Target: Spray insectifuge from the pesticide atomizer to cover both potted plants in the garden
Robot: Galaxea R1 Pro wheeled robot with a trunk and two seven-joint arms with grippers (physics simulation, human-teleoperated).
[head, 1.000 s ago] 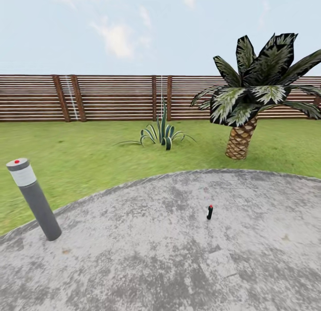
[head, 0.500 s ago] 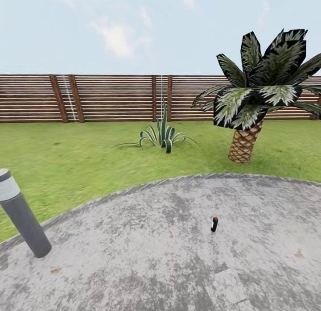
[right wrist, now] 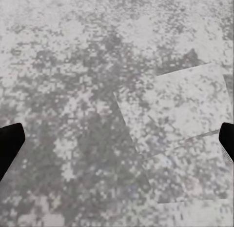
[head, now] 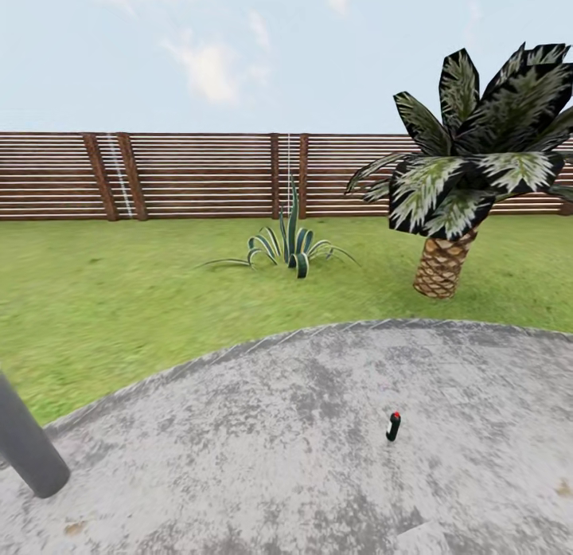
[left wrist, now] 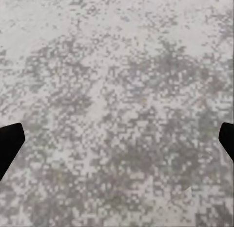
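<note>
The lawn (head: 119,300) was seen backed by a slatted wooden fence (head: 199,177), with the stone patio (head: 302,451) spread across the foreground. A palm (head: 469,181) was placed at two o'clock and a spiky plant (head: 292,248) at twelve. A grey post (head: 28,451) was cut off at eight o'clock. The bottle (head: 393,426), dark with a red top, was stood upright on the patio at five o'clock. The left gripper (left wrist: 117,139) and right gripper (right wrist: 117,144) were held wide over bare stone, the bottle not seen between their fingers.
</note>
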